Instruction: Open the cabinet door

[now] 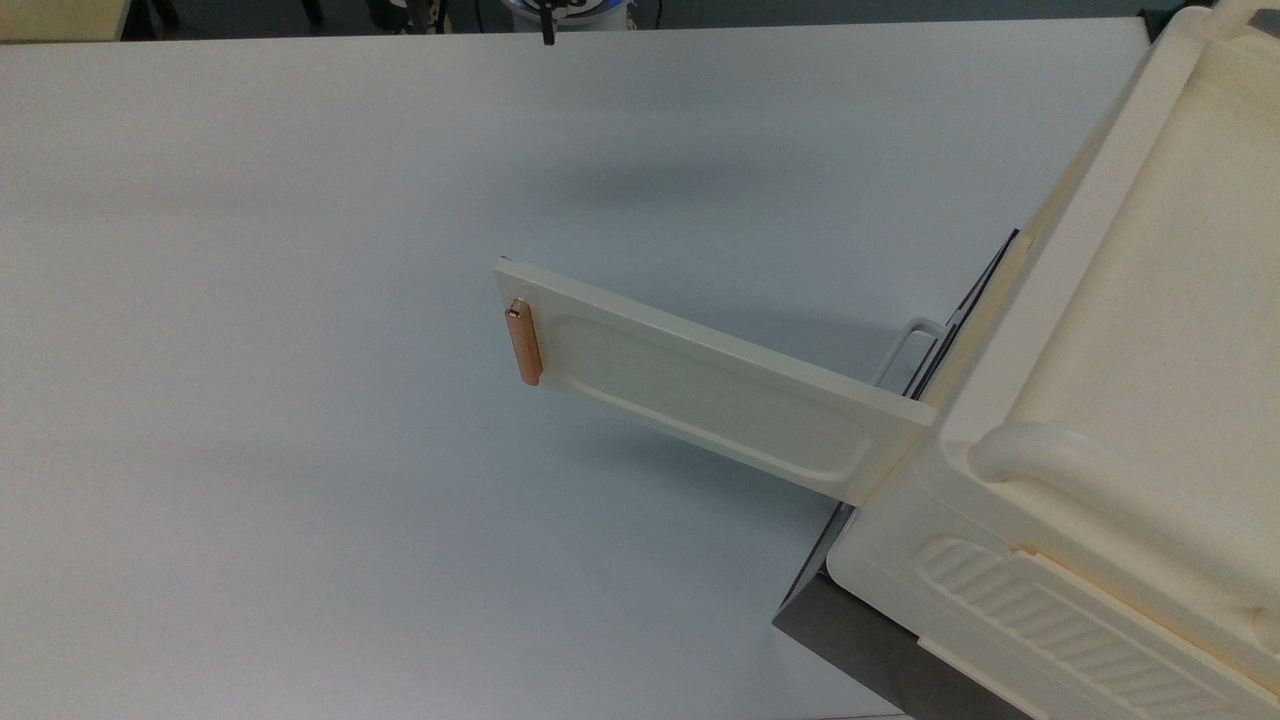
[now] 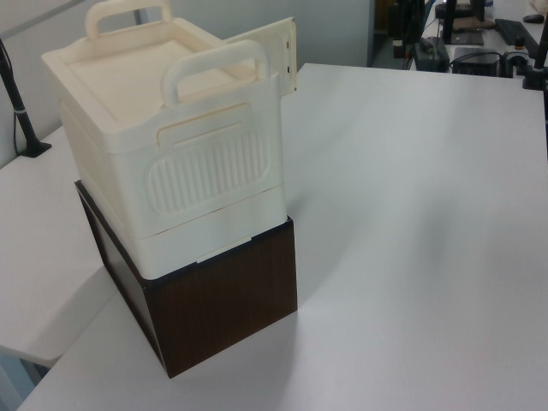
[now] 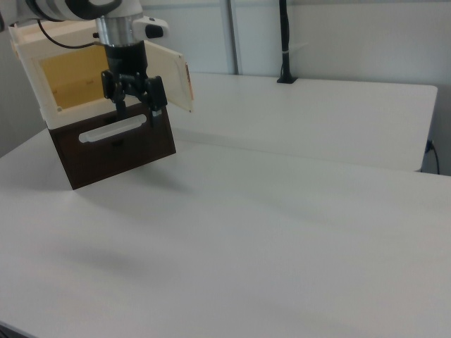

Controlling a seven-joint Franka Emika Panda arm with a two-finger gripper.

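Hanging above the table [image 3: 296, 211] with fingers apart and empty, the gripper [image 3: 136, 102] sits nearest in the right view, the swung-out door [image 3: 169, 81] just behind it to the right view's right, hinged on the cream cabinet [image 3: 32, 67] farther back.

cabinet door [image 1: 700, 385] swung out over the table [image 1: 250, 400], bare tabletop apparently open all around

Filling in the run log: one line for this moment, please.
cabinet door: swung open, copper handle free | gripper: open, empty, clear of door | cabinet: on dark box
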